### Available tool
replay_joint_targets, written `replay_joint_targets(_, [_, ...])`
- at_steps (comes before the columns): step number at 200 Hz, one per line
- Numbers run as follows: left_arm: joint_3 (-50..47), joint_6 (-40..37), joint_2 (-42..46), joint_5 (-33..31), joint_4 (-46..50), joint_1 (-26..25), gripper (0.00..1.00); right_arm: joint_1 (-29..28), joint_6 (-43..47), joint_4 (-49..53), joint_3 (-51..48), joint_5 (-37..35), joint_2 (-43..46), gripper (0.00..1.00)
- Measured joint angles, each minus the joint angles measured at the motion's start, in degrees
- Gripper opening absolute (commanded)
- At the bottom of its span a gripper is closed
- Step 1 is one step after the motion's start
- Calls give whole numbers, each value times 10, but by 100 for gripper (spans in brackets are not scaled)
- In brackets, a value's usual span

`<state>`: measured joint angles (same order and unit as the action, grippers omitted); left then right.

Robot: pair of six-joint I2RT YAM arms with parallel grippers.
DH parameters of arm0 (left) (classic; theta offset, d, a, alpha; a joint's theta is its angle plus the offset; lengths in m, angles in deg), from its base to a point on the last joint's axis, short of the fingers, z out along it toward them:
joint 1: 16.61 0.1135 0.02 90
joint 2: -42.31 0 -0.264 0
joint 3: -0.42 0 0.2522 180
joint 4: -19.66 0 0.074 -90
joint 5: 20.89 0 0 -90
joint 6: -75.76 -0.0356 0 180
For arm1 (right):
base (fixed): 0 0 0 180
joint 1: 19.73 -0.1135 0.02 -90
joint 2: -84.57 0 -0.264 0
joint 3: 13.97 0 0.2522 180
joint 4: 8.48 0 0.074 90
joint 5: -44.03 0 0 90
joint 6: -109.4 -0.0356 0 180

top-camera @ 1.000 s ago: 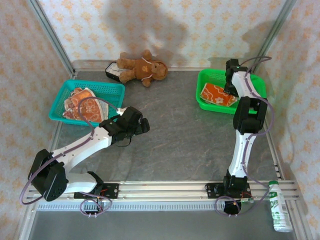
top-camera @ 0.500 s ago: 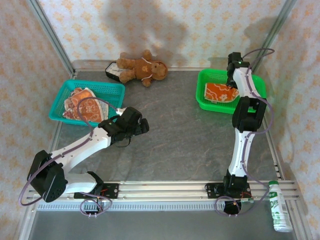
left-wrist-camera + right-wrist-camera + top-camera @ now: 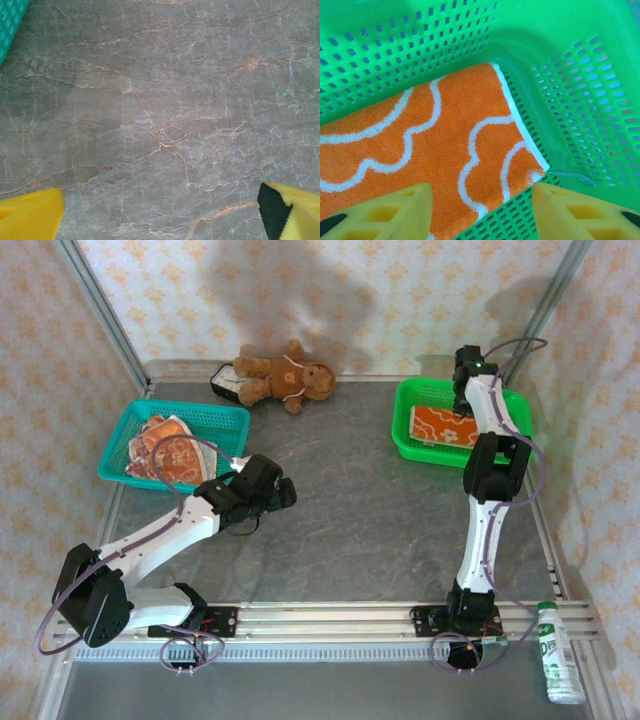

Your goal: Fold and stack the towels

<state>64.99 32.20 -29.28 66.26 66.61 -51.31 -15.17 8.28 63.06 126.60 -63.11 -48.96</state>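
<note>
The right fingers (image 3: 395,212) are found set apart with nothing clamped between them, poised just above the orange towel (image 3: 420,140) near one of its corners. Behind them the right arm (image 3: 483,530) is raised steeply from its base at the near edge and extended to the far right, the wrist bent down over the green basket (image 3: 580,100). The left fingers (image 3: 30,217) are spread wide and empty above the bare marbled surface (image 3: 160,110). The left arm (image 3: 155,538) is stretched low and diagonally from the near left toward the centre, and a corner of the teal basket (image 3: 10,20) is seen at the upper left of its wrist view. The orange towel, marked with white scalloped flower outlines and a white hem, is laid flat as a neat rectangle on the floor of the green basket, one edge close to the perforated wall. The remaining towels (image 3: 165,450) are loosely heaped in the teal basket at the far left.
</note>
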Motion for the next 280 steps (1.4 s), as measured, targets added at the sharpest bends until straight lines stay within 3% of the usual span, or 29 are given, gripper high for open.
replay_joint_targets(37, [0, -9, 0, -9, 4, 8, 100, 0, -11, -3, -36, 26, 51, 55])
replay_joint_targets(58, [13, -27, -2, -20, 19, 30, 100, -5, -19, -22, -91, 59, 105, 62])
replay_joint_targets(72, [39, -47, -8, -28, 37, 54, 100, -13, -23, -40, -137, 85, 149, 73])
replay_joint_targets(82, [66, -61, -17, -37, 43, 74, 100, -22, -28, -53, -164, 100, 177, 75])
replay_joint_targets(87, [81, -71, -24, -40, 47, 86, 100, -28, -29, -61, -178, 110, 192, 94])
replay_joint_targets(91, [92, -77, -29, -44, 49, 94, 100, -34, -35, -68, -188, 119, 206, 100])
replay_joint_targets(143, [202, -130, -114, -108, 61, 221, 93, -96, -49, -150, -303, 197, 322, 99])
replay_joint_targets(165, [223, -137, -158, -127, 60, 275, 81, -116, -63, -172, -345, 213, 353, 99])
replay_joint_targets(192, [255, -148, -229, -142, 60, 333, 76, -144, -75, -191, -390, 222, 386, 99])
replay_joint_targets(223, [285, -160, -301, -156, 60, 377, 76, -174, -85, -203, -419, 237, 413, 99])
replay_joint_targets(280, [353, -183, -417, -156, 65, 423, 70, -176, -88, -212, -460, 245, 440, 99])
